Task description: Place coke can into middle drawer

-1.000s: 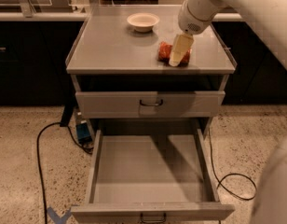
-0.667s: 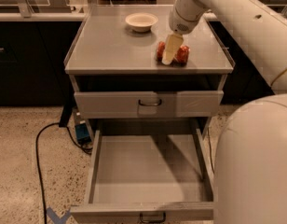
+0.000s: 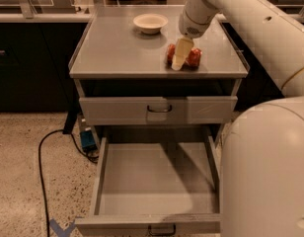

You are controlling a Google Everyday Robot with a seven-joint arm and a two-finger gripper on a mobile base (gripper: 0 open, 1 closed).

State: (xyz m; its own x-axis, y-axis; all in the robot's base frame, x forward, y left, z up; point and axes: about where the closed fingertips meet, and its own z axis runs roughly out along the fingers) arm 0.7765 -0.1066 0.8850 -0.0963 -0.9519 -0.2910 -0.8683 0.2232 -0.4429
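The coke can [image 3: 193, 57] is red and lies on its side on the cabinet top [image 3: 117, 53], near the front right. My gripper [image 3: 180, 56] reaches down from the white arm right over the can, its cream fingers [image 3: 179, 51] in front of the can's middle. The middle drawer [image 3: 157, 181] is pulled out wide below, with nothing showing inside, its small dark handle [image 3: 161, 229] at the bottom edge. The upper drawer front [image 3: 157, 110] is nearly closed.
A cream bowl [image 3: 150, 22] stands at the back of the cabinet top. A black cable [image 3: 43, 167] and a blue box [image 3: 88, 139] lie on the speckled floor at the left. My white arm body [image 3: 265, 172] fills the lower right.
My arm has moved so its body fills more of the right side. The gripper stays at the can on the cabinet top.
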